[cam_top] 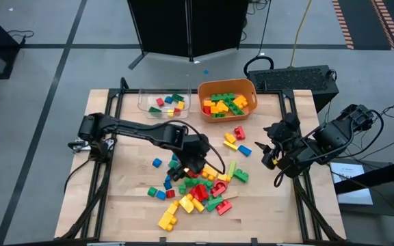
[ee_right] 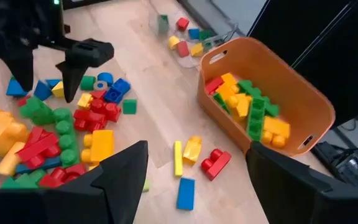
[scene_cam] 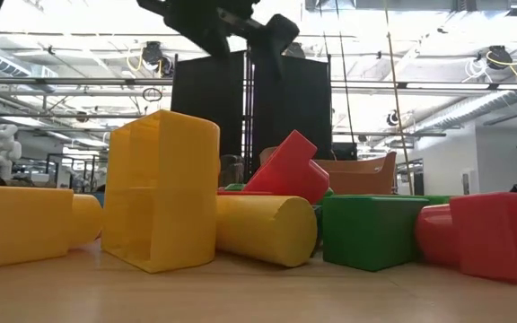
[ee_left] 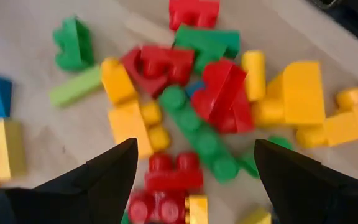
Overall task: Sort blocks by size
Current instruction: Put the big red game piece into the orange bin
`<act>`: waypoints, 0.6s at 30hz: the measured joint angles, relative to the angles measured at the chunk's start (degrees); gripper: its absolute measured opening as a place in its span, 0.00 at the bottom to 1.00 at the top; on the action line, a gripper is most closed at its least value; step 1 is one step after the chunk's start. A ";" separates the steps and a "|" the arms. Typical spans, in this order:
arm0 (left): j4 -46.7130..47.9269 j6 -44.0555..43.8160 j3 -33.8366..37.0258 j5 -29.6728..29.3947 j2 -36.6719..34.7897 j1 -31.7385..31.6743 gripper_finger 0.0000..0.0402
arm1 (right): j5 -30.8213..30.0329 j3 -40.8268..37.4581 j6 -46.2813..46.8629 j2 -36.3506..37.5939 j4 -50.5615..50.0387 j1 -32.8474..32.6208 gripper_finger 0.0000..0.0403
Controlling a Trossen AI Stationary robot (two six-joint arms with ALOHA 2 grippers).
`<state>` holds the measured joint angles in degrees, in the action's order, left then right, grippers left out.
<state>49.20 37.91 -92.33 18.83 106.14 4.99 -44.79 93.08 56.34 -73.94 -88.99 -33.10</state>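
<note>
Left gripper [cam_top: 187, 166]: jaws spread wide, empty, hanging above the blocks [cam_top: 197, 191], not touching them. In the left wrist view the two dark fingers [ee_left: 114, 171] frame a red brick [ee_left: 169, 175] and a long green studded brick [ee_left: 199, 132] lying below.

Left arm: reaches from the tabletop's left edge, extended across to the middle, wrist turned down over the pile.

Right gripper [cam_top: 271, 152]: jaws open, holding nothing, raised near the right edge of the tabletop; the arm is folded back toward the right side.

Blocks: most lie heaped at the centre and front of the light wooden tabletop [cam_top: 115, 205], in red, yellow, green and blue. A few loose ones lie between the pile and the right gripper. More fill the orange tub [cam_top: 227, 100] at the far edge; a few smaller ones lie in the clear tray [cam_top: 165, 102] beside it.

Surroundings: grey tiled floor; a dark cabinet [cam_top: 187, 27] behind the tabletop.
</note>
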 joint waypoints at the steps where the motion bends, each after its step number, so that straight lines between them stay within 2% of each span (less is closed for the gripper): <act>1: -1.46 0.38 -0.02 0.55 0.33 0.02 0.80 | 0.33 0.00 0.00 -0.02 0.00 0.00 0.66; 8: -6.75 4.61 -0.02 5.13 4.48 2.37 0.80 | 1.76 0.01 -0.33 -0.02 -0.03 0.00 0.66; 18: -11.01 8.00 0.00 4.33 10.83 5.97 0.80 | 3.15 0.01 -0.93 -0.02 0.07 0.00 0.66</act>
<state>38.18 45.91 -92.33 23.16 116.98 10.97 -41.63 93.09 55.40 -73.95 -88.92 -33.10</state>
